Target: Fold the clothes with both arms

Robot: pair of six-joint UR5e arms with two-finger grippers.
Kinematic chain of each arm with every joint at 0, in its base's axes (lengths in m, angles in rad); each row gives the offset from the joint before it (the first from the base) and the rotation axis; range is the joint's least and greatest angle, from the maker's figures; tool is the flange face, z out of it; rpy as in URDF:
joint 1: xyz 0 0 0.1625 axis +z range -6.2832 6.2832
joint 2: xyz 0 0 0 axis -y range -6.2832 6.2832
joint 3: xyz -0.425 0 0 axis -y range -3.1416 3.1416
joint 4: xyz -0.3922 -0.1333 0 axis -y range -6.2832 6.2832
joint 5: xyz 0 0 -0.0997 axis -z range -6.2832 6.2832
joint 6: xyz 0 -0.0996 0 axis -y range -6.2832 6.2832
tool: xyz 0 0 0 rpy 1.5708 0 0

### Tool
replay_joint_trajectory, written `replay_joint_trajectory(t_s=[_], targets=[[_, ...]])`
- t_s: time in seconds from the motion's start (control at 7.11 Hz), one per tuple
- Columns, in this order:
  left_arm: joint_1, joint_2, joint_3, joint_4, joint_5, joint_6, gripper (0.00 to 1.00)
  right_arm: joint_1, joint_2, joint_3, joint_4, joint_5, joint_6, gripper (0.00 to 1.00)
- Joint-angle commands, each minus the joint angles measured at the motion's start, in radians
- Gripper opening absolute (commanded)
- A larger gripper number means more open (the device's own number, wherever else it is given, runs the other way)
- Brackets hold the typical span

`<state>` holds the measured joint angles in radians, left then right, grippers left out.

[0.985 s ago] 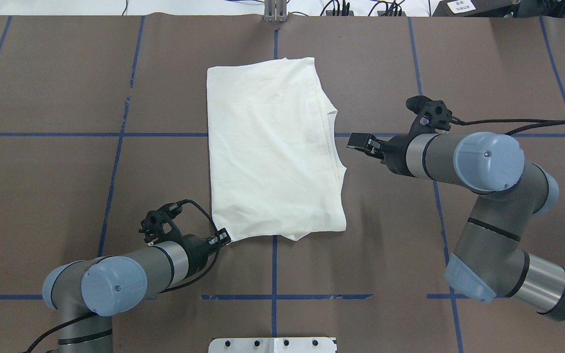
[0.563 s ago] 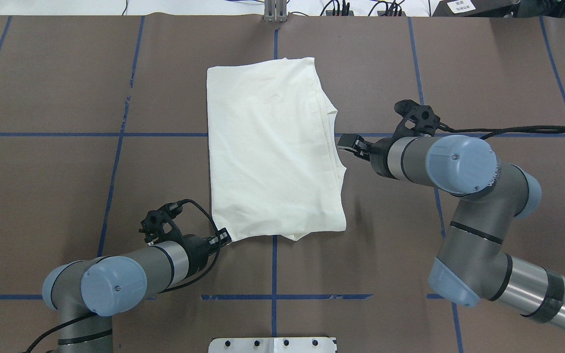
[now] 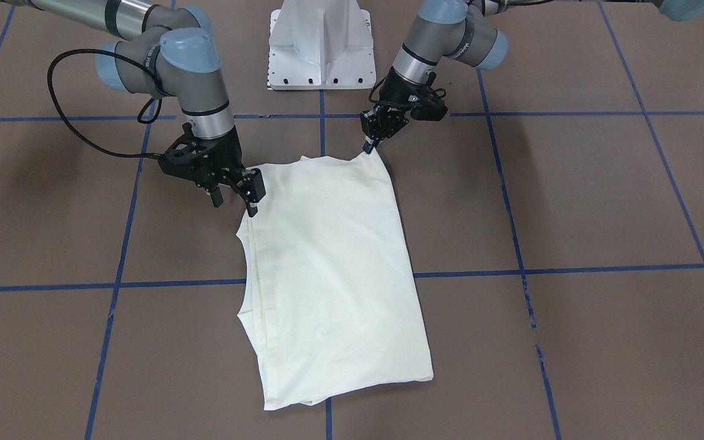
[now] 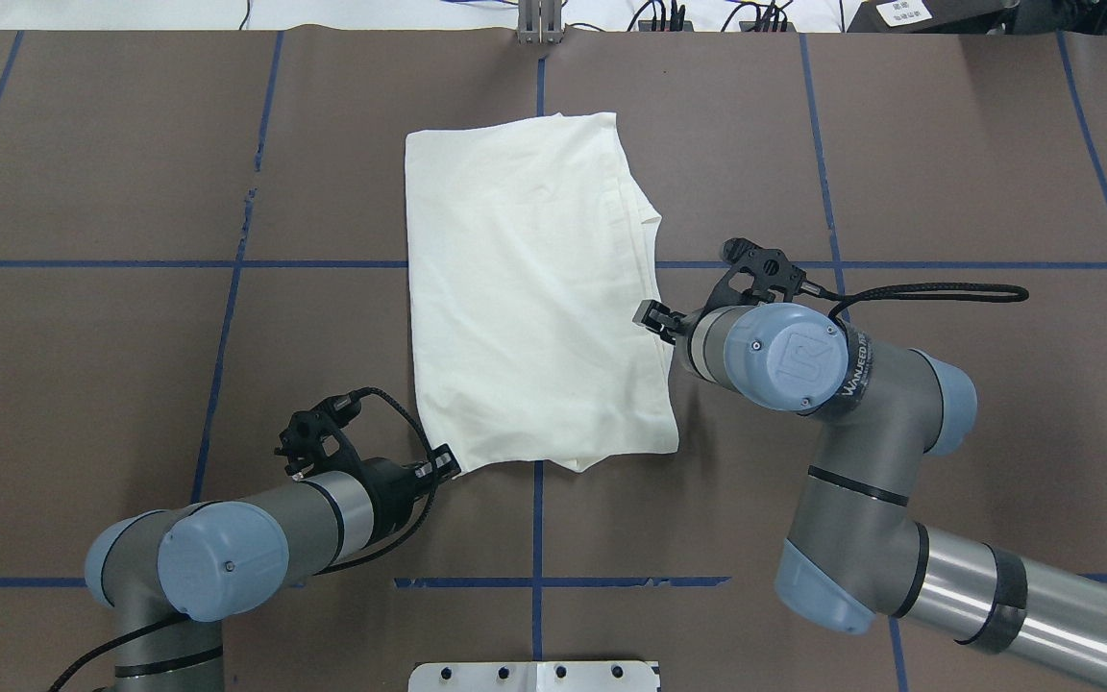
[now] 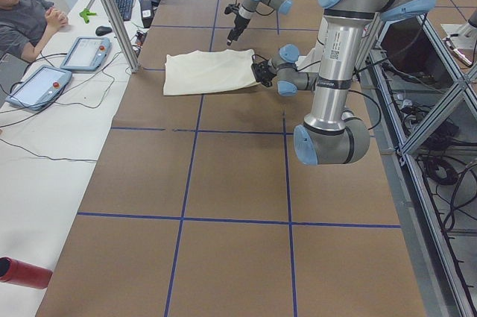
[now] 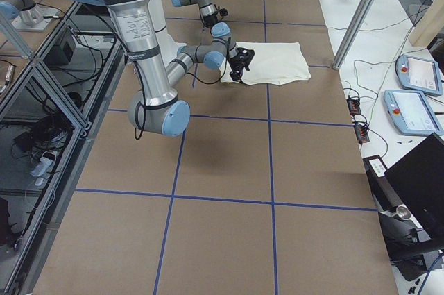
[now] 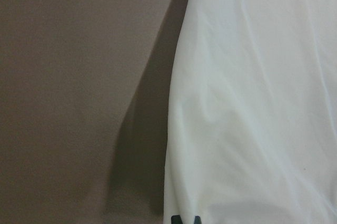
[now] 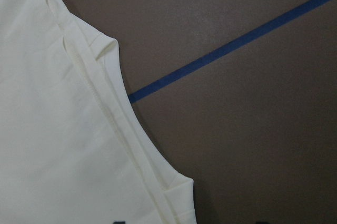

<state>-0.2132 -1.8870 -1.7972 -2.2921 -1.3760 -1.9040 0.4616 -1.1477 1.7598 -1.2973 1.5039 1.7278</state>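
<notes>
The clothes are one cream shirt (image 4: 525, 288), folded to a long rectangle with its plain side up, lying mid-table (image 3: 333, 263). My left gripper (image 4: 445, 466) is shut on the shirt's near left corner, which is slightly raised (image 3: 369, 145); the left wrist view shows the cloth (image 7: 263, 103) just above the fingertips. My right gripper (image 3: 234, 200) stands open at the shirt's right edge, about halfway along (image 4: 654, 317). In the right wrist view, one fingertip is over the layered hem (image 8: 47, 145) and the other over bare table.
The white pedestal base (image 3: 321, 43) stands at the robot's side of the table (image 4: 534, 676). Blue tape lines (image 4: 227, 384) cross the brown tabletop. A person (image 5: 26, 22) sits at a side table with tablets beyond the far edge.
My right arm has swung in toward the shirt and back toward the robot, bringing its open gripper onto the right edge. The left gripper has stayed on its corner.
</notes>
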Motion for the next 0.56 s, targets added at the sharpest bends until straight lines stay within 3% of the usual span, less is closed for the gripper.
replay_joint_trajectory(t_s=[0.0,0.42], targets=[[0.0,-0.003,0.001,-0.015,0.0,-0.001,0.0,-0.033,0.014,-0.008,-0.069,-0.029,-0.002,0.85],[0.0,-0.003,0.001,-0.017,0.0,-0.003,0.0,-0.054,0.023,-0.013,-0.114,-0.047,-0.007,0.73]])
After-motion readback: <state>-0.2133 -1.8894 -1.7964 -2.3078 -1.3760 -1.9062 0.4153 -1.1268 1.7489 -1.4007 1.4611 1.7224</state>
